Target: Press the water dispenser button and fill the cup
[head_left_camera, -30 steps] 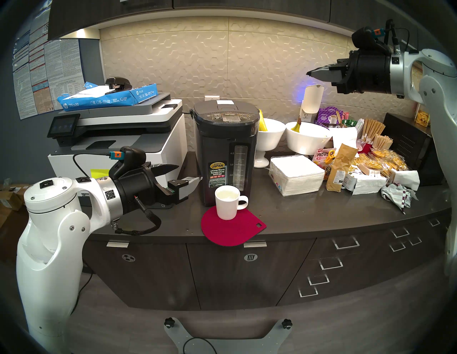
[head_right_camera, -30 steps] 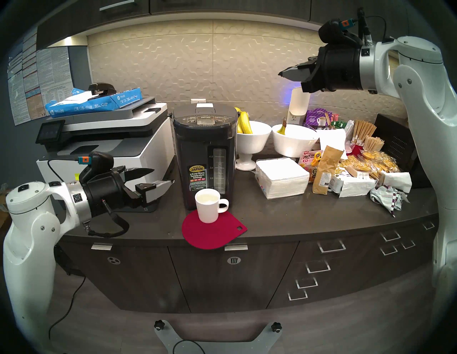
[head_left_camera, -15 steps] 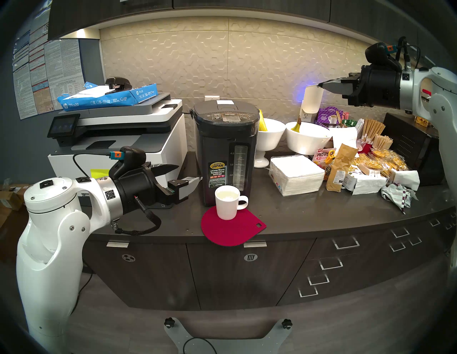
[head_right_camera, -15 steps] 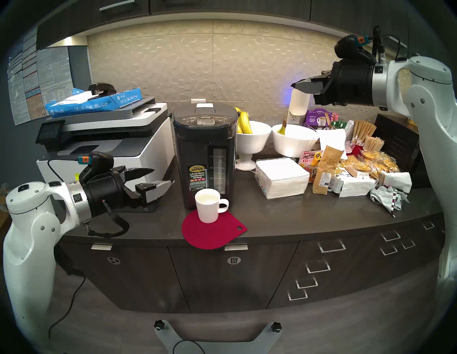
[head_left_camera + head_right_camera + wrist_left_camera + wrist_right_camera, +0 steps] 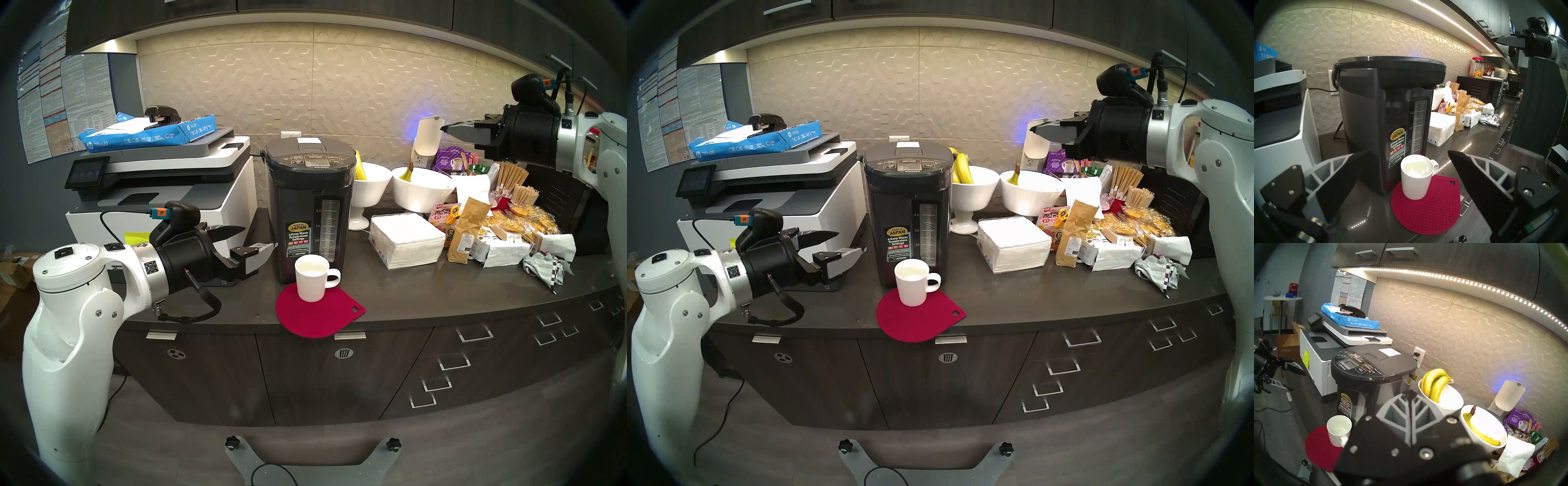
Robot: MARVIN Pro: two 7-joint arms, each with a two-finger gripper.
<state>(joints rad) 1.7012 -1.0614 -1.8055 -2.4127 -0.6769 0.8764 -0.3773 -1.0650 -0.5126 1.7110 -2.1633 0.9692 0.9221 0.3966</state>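
- Crowded counter [image 5: 390, 298]: white-and-grey printer [image 5: 190, 190] just left of the water dispenser [image 5: 310, 210], two white bowls [image 5: 420, 190] with bananas [image 5: 1435, 383] to its right, then a stack of napkins [image 5: 405, 239] and snack bags.
- Nothing lying over the dispenser lid; DISPENSE button [image 5: 1358, 360] uncovered, near the lid's front edge above the small display.
- Dispenser: tall, dark grey-black, upright, clear level gauge down the front, yellow "Made in Japan" sticker beside it.
- White cup [image 5: 314, 278] upright on a red mat [image 5: 319, 314], right in front of the dispenser's base, handle pointing right, pale inside; whether filled cannot be told.
- Left gripper [image 5: 252, 239] spread wide, empty, low beside the dispenser's left side, cup framed between its fingers in the wrist view.
- Right gripper [image 5: 444, 129] clenched on nothing, high up, well to the right of the dispenser, above the bowls.
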